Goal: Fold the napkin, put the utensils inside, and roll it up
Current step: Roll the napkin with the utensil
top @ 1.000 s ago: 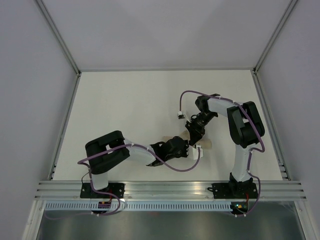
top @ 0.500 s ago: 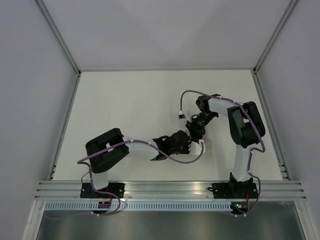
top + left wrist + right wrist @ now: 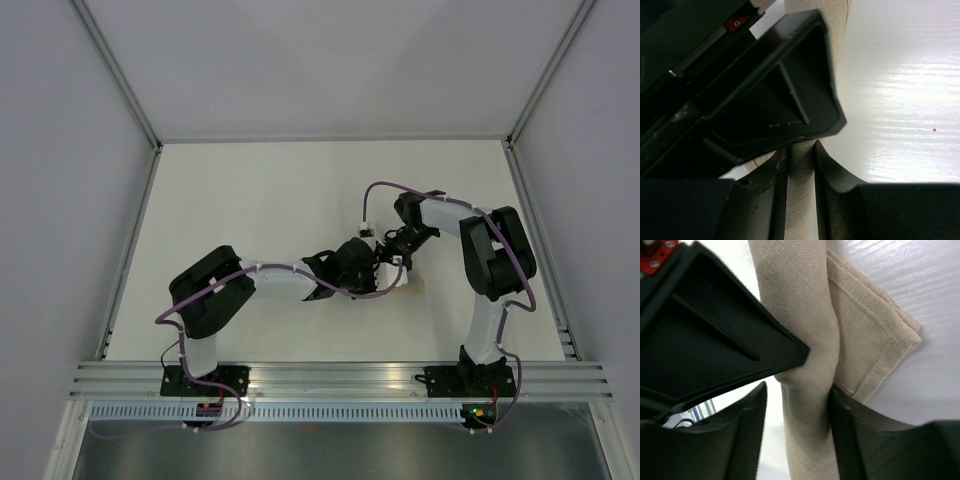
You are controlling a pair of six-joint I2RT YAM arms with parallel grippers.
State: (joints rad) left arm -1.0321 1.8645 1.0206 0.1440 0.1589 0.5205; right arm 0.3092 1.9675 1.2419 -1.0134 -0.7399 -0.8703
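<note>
Worktop [image 3: 250,200]: white, glossy, walled by pale panels; an aluminium rail [image 3: 340,378] runs along the near edge.

Arms: left arm [image 3: 270,280] reaches right and away from its base; right arm [image 3: 490,250] bends back toward centre; the two wrists meet right of centre, touching or nearly so in the overhead view. A purple cable [image 3: 375,190] loops over the right arm.

The napkin [image 3: 800,300]: tan-beige woven cloth, lying on the worktop beneath the two wrists; almost wholly covered from above, where only a faint tan patch [image 3: 414,285] shows just right of the jaws. From the right wrist it reads as a rolled or bunched band running up the view, with flat folded layers beside it ending in a hemmed corner [image 3: 880,345].

Left jaws: pinching the napkin; in the left wrist view a narrow strip of cloth [image 3: 800,195] fills the slot between the two fingers [image 3: 827,170], both pressed against it; the band is squeezed in at that place.

Right jaws: spread, straddling the same band without gripping; one finger [image 3: 752,430] stands clear of the cloth with bare worktop showing between; the other finger [image 3: 845,430] lies against or just beside the band's far edge.

The two sets of jaws sit just beside each other along the band; each wrist view is partly filled by the other's black housing [image 3: 765,90].

Contents of the roll: cannot tell; its inside is hidden.
</note>
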